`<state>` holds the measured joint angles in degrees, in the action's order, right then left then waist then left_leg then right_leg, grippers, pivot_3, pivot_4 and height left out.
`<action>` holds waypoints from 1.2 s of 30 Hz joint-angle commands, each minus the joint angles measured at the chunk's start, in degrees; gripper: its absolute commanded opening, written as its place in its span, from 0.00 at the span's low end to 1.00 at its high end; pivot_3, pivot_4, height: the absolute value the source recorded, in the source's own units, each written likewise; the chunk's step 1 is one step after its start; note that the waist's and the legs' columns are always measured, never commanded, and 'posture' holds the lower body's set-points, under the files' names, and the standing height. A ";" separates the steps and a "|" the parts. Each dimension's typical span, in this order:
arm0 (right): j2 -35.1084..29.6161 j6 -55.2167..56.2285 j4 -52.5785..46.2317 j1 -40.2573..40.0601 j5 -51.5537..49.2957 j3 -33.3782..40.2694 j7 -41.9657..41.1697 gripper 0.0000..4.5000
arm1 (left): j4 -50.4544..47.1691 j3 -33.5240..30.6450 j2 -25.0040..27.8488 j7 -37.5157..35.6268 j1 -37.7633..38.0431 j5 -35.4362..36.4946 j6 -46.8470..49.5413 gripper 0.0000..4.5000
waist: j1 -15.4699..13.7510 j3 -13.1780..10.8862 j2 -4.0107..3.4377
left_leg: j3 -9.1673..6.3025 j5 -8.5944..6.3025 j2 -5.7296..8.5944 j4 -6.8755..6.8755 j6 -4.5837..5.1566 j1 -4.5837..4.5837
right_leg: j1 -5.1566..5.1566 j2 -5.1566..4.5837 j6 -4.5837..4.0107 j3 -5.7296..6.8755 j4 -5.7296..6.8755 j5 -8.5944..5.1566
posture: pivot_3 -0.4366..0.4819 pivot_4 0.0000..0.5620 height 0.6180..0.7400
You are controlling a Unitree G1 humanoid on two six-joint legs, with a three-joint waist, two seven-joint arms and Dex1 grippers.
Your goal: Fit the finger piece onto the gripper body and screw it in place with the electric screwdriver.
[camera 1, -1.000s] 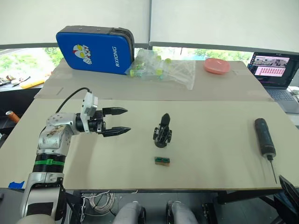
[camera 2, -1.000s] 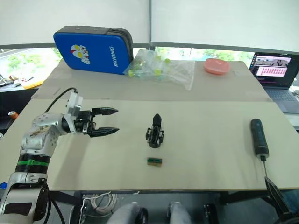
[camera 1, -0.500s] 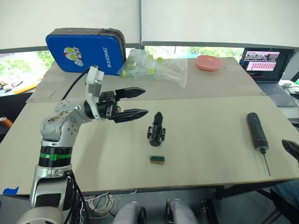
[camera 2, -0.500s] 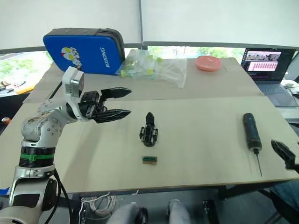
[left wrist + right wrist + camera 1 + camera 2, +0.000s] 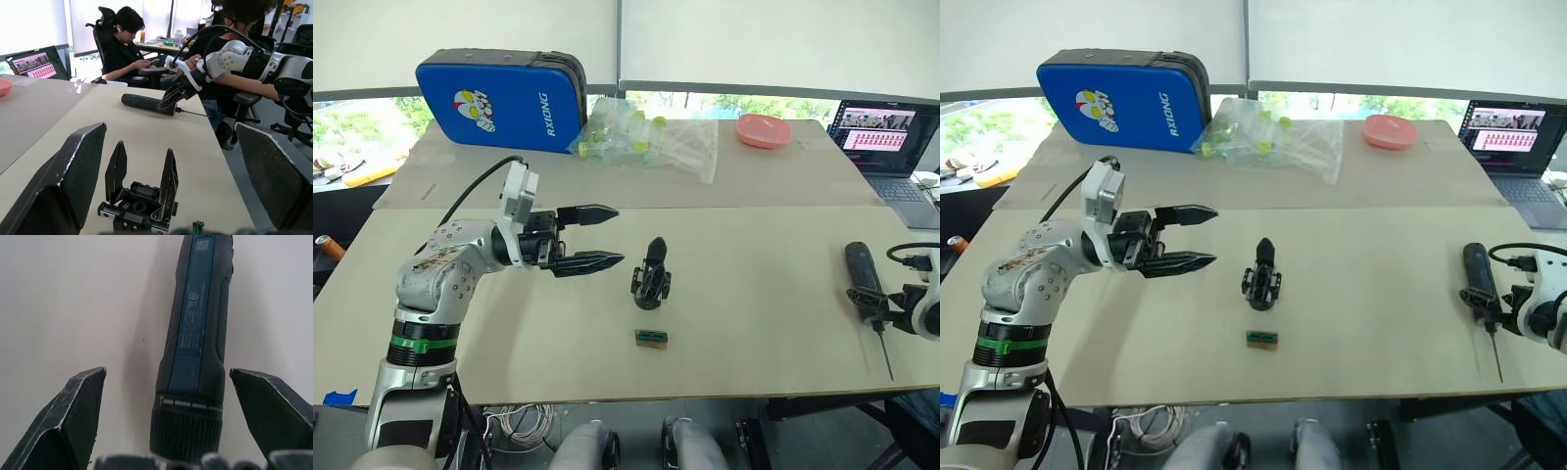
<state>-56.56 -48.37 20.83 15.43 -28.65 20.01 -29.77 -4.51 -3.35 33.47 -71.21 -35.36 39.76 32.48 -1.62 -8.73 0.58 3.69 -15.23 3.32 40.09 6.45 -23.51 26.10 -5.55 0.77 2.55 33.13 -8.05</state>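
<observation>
On the desk (image 5: pixel 754 294), the left hand (image 5: pixel 590 236) hovers with fingers spread, beside the gripper body (image 5: pixel 652 279) near the middle. At the right edge, the right hand (image 5: pixel 166 396), fingers wide, straddles the electric screwdriver (image 5: pixel 864 279). It seems not yet gripped; closing squarely around the barrel's middle should avoid rolling it.
</observation>
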 commanded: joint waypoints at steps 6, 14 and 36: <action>0.85 6.30 9.96 3.11 6.28 -2.16 -3.21 1.00 | -1.94 -0.58 0.43 0.54 -0.88 0.96 -0.32 0.99 | 0.03 0.00 0.00 | 0.00 0.02 0.03 -0.02 -0.04 0.02 | 0.01 -0.03 0.01 0.00 0.01 0.01 | 0.48 0.27 1.00; 1.07 13.13 9.47 0.80 7.14 0.36 -6.81 0.44 | -0.74 -0.78 0.56 0.13 -1.79 0.80 -0.56 1.00 | 0.28 0.00 -0.01 | 0.00 0.11 0.01 -0.01 -0.19 0.11 | -0.03 0.01 -0.04 -0.05 0.05 0.14 | 0.48 0.27 1.00; 8.98 -7.60 -35.46 -9.62 4.03 5.56 6.77 0.44 | 8.11 1.14 0.90 -2.45 2.30 -7.86 -11.66 1.00 | -0.18 -0.02 -0.28 | 0.00 0.20 -0.08 -0.04 -0.28 0.16 | 0.05 0.07 -0.28 -0.06 0.19 0.30 | 0.48 0.27 1.00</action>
<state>-47.07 -58.34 -14.47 4.02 -26.01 24.69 -24.42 3.68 -1.85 34.05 -73.30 -32.73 32.43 22.30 -1.80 -8.75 0.30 3.69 -14.97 3.25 40.07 6.12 -23.41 26.17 -5.49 0.48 2.50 33.30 -7.75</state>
